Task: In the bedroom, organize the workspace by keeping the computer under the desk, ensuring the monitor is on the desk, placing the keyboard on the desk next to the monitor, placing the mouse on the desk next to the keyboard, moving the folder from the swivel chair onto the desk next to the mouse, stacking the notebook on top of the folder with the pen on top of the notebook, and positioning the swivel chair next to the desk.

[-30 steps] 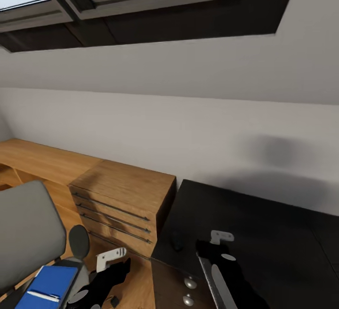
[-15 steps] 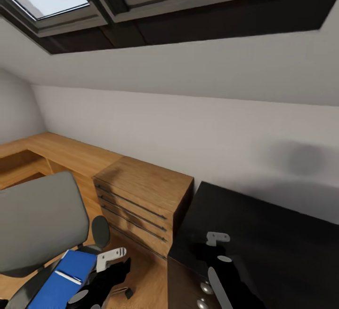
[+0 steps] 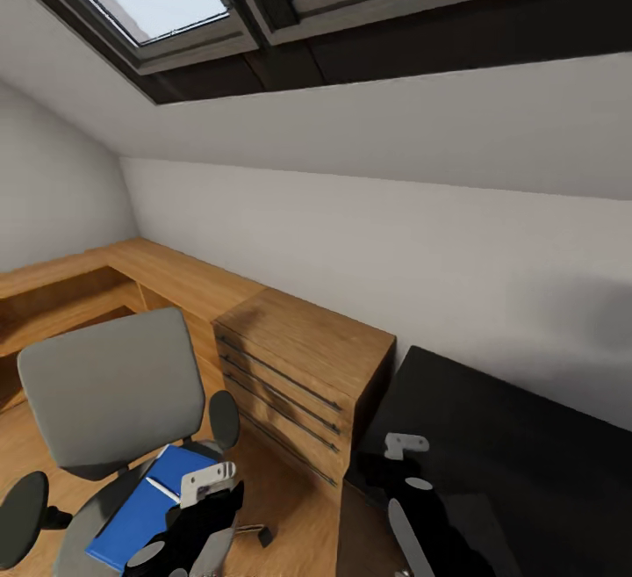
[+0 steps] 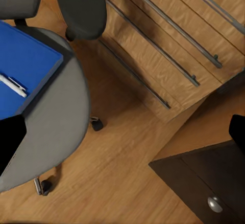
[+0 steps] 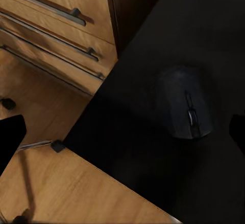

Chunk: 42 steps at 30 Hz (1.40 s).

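**View swung left: chair and folder now in frame**

What changed: my head view has panned left over the last second. That's the camera, not the things. The swivel chair (image 3: 110,393) was cut off at the left edge before; now its whole grey back and both armrests show. The desk (image 3: 491,436) has slid toward the right of frame.

What it means: the blue folder (image 3: 145,507) lies on the chair seat with the pen (image 3: 163,489) on top of it, just ahead of my left gripper (image 3: 206,480). Folder pickup looks like the step in hand. I can't make out the notebook. The mouse (image 5: 186,104) is already on the desk top, below my right gripper (image 3: 405,447), near the desk's left edge.

Hands: both empty. Left wrist view shows dark finger tips at opposite edges, so spread apart; same on the right.

Room and edges:
- Light-wood dresser (image 3: 303,375) sits between chair and desk, touching or just beside the desk's left side.
- Bare floor between chair seat and dresser is narrow; the near armrest (image 4: 81,6) juts into it.
- Folder overhangs nothing; its near corner sits well inside the seat rim.
- Pen is loose and could roll off if the folder tilts.
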Tool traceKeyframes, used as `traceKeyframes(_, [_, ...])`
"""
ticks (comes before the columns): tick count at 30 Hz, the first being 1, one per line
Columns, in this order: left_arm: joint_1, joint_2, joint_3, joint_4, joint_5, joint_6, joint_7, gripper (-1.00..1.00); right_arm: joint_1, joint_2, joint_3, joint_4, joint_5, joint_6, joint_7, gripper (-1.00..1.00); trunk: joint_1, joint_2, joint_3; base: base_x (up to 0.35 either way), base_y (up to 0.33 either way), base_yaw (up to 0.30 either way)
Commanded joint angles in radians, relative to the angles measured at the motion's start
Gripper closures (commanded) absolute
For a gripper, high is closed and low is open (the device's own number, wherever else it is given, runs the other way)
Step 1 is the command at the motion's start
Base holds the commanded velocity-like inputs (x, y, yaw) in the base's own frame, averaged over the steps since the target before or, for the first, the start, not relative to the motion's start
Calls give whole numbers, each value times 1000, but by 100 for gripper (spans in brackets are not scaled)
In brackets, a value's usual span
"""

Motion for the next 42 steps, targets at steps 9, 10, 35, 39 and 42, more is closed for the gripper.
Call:
traceKeyframes(9, [0,1,0,-6,10,1,8,-100,-1,-3,2,-1,-8,3,-9,-100,0,-1,-1,0,0,272])
traceKeyframes(10, [0,1,1,-8,10,1,8,-100,-1,-7,1,-1,-6,2,-9,-100,0,-1,-1,0,0,107])
traceKeyframes(35, [0,2,275,-27,29,1,2,-100,-7,-135,-6,99,65,-185,8,-100,0,-1,-1,0,0,12])
traceKeyframes(39, [0,1,279,-27,29,0,2,-100,-61,-140,-7,188,65,-188,36,-100,0,-1,-1,33,0,0])
traceKeyframes(42, [0,1,279,-28,31,0,1,-100,-189,-154,-7,419,64,-216,121,-100,0,-1,-1,182,0,0])
